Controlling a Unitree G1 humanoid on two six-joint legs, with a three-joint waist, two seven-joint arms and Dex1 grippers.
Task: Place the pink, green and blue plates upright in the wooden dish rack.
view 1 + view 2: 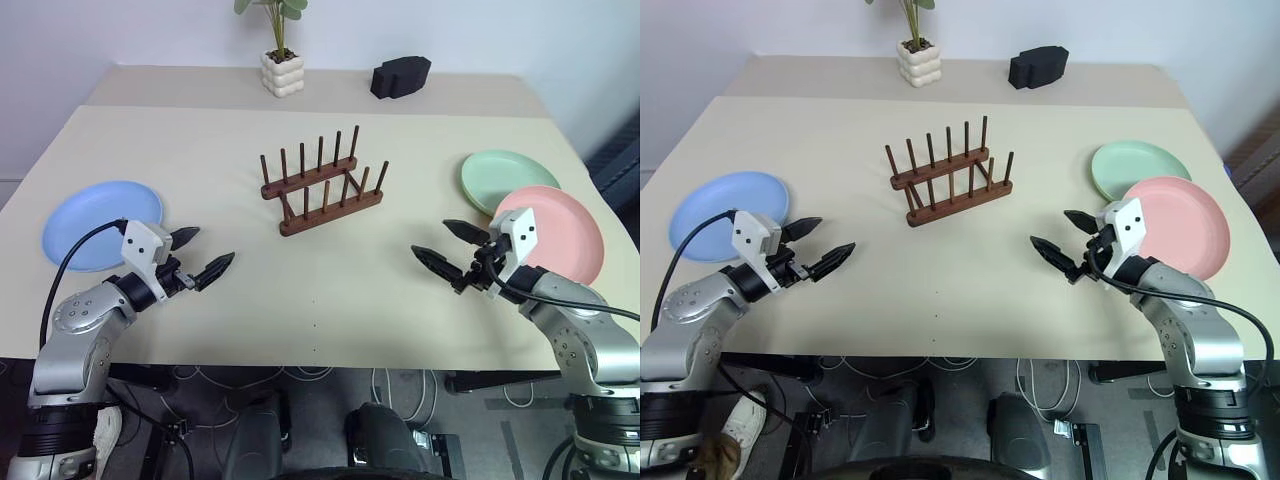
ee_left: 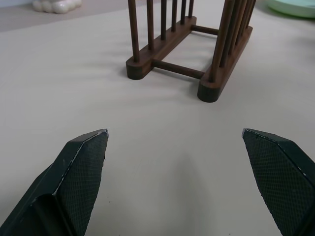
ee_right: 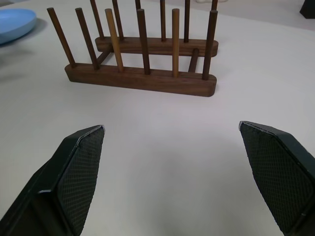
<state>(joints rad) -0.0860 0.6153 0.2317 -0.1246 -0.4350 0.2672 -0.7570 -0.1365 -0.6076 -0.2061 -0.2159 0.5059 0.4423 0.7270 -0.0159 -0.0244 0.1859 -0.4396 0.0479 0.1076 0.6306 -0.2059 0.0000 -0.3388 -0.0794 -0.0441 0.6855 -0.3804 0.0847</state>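
Observation:
The wooden dish rack (image 1: 322,186) stands empty at the middle of the beige table. The blue plate (image 1: 103,223) lies flat at the left edge. At the right, the pink plate (image 1: 556,232) lies flat with its far rim over the green plate (image 1: 506,178). My left gripper (image 1: 200,254) hovers open just right of the blue plate, pointing toward the rack. My right gripper (image 1: 448,247) hovers open just left of the pink plate, also pointing at the rack. Both hold nothing. The rack (image 2: 192,46) shows ahead of the left fingers (image 2: 81,169), and the rack (image 3: 140,59) ahead of the right fingers (image 3: 78,177).
A white bumpy pot with a green plant (image 1: 282,72) and a black object (image 1: 401,77) stand at the far edge of the table. Bare tabletop (image 1: 320,290) lies between the two grippers and in front of the rack.

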